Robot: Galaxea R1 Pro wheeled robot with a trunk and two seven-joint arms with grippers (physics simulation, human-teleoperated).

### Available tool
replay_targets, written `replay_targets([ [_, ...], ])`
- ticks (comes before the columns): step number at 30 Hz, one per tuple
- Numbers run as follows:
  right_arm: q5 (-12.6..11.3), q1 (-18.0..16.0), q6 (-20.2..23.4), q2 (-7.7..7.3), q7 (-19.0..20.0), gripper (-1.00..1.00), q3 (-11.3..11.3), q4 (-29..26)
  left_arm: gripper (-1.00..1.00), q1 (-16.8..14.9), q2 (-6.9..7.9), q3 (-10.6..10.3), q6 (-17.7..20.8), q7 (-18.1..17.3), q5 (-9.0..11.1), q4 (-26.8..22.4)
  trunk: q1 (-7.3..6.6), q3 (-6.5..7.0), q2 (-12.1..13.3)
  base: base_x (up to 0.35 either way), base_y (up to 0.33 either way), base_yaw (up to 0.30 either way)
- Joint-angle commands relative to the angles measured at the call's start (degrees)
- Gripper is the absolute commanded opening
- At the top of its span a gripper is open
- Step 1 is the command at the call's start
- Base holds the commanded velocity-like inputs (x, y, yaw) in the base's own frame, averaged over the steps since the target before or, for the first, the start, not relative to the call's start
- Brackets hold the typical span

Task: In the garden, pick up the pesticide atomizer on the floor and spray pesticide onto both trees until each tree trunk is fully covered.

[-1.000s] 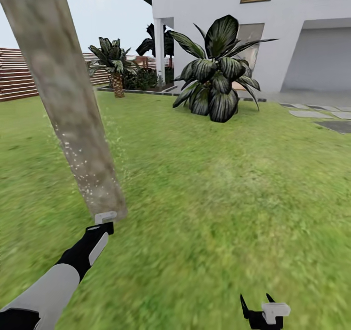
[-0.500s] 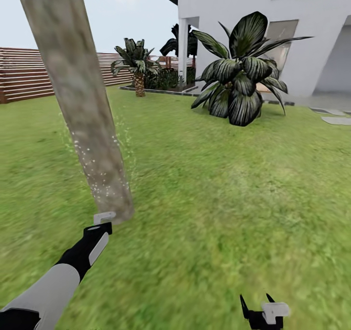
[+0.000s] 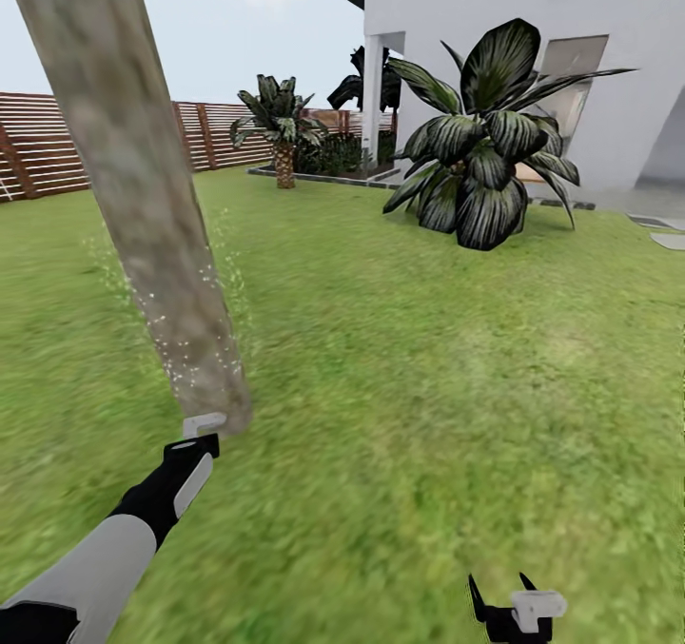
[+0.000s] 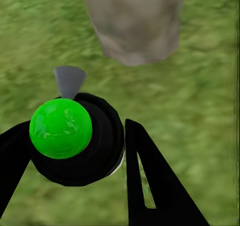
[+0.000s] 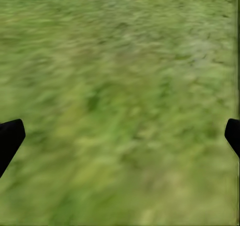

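Note:
The tree trunk [image 3: 143, 197], thick and pale grey-beige, leans across the left of the head view, with its base on the grass. White spray specks [image 3: 185, 344] dot its lower part and the air beside it. My left gripper [image 3: 190, 449] is shut on the pesticide atomizer [image 3: 204, 424], whose pale grey head sits right at the trunk's foot. In the left wrist view the atomizer [image 4: 75, 141] is a dark round bottle with a bright green top and a grey nozzle aimed at the trunk [image 4: 135, 25]. My right gripper [image 3: 504, 592] hangs open over grass, holding nothing.
A large broad-leaved plant [image 3: 485, 140] stands ahead to the right before the white house [image 3: 533, 16]. A small palm [image 3: 281, 121] and the red-brown slat fence [image 3: 57, 140] are at the back. A grey stepping stone [image 3: 666, 240] lies at the right edge. Lawn stretches between.
The whole picture has swung, so the plants and house sit further right: the camera moved. Both arms keep their places in the picture. Spray specks still surround the trunk's lower part.

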Motion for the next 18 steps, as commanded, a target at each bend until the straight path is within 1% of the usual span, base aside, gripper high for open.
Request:
replay_targets([
  [1,0.00,0.00,0.00,0.00,0.00,1.00,0.00,0.00,-1.00,0.00,0.00,-0.01,0.01,0.01,-0.05,0.00,0.00,0.00,0.00,0.113,-0.261,0.005],
  [3,0.00,0.00,0.00,0.00,0.00,1.00,0.00,0.00,-1.00,0.00,-0.01,-0.01,0.01,0.01,0.00,0.01,0.00,0.00,0.00,0.113,-0.261,0.059],
  [5,0.00,0.00,0.00,0.00,0.00,1.00,0.00,0.00,-1.00,0.00,-0.06,-0.01,0.01,0.01,0.07,0.00,0.00,0.00,0.00,0.113,-0.261,0.200],
  [18,0.00,0.00,0.00,0.00,0.00,1.00,0.00,0.00,-1.00,0.00,-0.03,-0.01,0.01,0.01,-0.10,0.00,0.00,0.00,0.00,0.099,-0.263,0.277],
])
